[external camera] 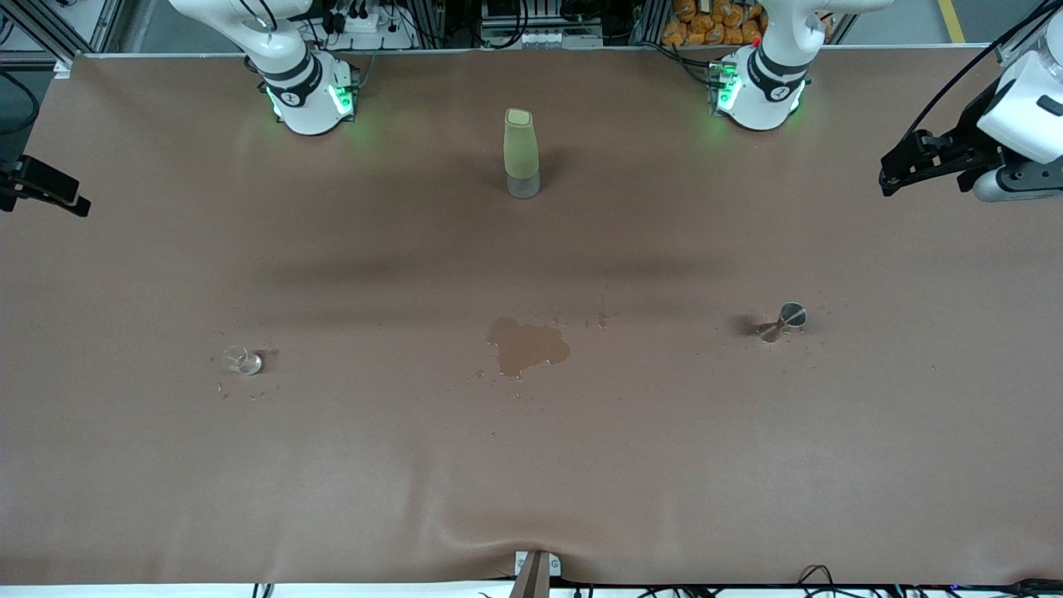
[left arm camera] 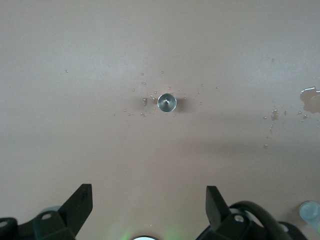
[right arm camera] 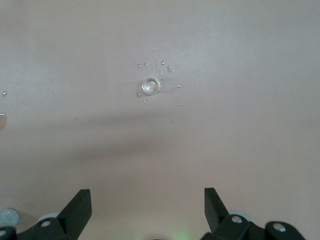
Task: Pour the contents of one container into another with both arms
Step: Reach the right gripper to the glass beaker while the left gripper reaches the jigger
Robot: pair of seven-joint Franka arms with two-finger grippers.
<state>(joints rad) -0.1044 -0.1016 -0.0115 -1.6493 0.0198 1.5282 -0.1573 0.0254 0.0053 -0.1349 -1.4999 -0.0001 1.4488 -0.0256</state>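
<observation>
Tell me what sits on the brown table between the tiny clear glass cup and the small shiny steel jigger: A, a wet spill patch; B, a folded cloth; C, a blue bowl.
A: a dark wet spill patch stains the table between the glass cup and the steel jigger.

Right hand [external camera: 50, 195] half off-frame

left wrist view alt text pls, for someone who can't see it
A small shiny steel jigger stands on the brown table among scattered droplets, seen from above. The open left gripper hangs over bare table, holding nothing; a wet puddle shows at the frame's edge.
</observation>
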